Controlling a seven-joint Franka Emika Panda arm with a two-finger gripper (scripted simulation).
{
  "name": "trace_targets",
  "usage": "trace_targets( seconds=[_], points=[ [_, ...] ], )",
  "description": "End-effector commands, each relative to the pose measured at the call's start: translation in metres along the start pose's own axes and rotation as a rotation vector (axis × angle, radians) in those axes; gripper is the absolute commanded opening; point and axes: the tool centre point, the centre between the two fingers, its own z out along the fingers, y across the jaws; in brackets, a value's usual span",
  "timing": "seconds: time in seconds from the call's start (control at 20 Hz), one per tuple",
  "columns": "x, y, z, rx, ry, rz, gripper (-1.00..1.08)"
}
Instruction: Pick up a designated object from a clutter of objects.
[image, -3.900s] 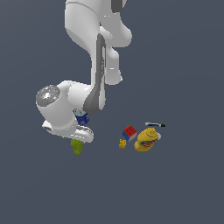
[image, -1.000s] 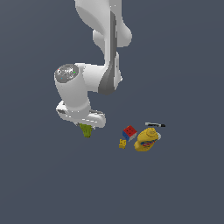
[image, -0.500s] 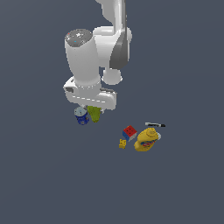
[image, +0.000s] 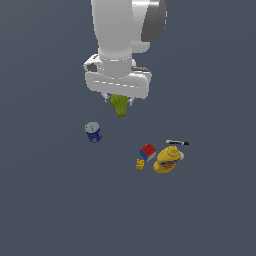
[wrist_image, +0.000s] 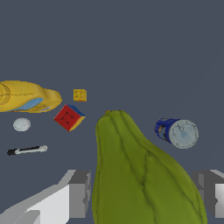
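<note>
The olive-green pear (image: 119, 105) hangs from my gripper (image: 118, 100), lifted well above the surface, with its narrow end pointing down. In the wrist view the pear (wrist_image: 140, 175) fills the space between my two grey fingers (wrist_image: 79, 193), which are shut on it. The rest of the clutter lies below: the blue can (image: 93, 132) at the exterior view's left, and the red-blue-white cube (image: 148, 151), the tiny yellow block (image: 140, 164), the yellow bottle (image: 168, 159) and the thin black-and-white stick (image: 177, 143) at the exterior view's right.
In the wrist view the blue can (wrist_image: 176, 132) stands upright, and a small grey-white disc (wrist_image: 21, 124) rests between the yellow bottle (wrist_image: 26, 96) and the stick (wrist_image: 27, 150). The surface is plain dark grey.
My arm has risen and swung toward the exterior view's right, carrying the pear up off the surface. The blue can and the other items have stayed in place.
</note>
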Motion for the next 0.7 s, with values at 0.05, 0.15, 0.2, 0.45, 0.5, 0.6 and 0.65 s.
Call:
trace_targets(
  seconds=[0.05,0.15,0.2,0.45,0.5,0.6,0.65],
  points=[
    [-0.019,-0.015,-0.034,-0.001,0.002,0.000,-1.00],
    [-0.030,-0.023,-0.052,-0.001,0.002,0.000,-1.00],
    [-0.035,-0.026,-0.061,-0.001,0.002,0.000,-1.00],
    [-0.057,-0.045,-0.100,0.000,0.002,0.000,-1.00],
    [-0.061,-0.048,-0.107,0.000,0.002,-0.001,-1.00],
    [-0.067,-0.054,-0.120,0.000,0.002,-0.001,-1.00],
    [-0.070,-0.057,-0.125,0.001,0.002,-0.001,-1.00]
  ],
)
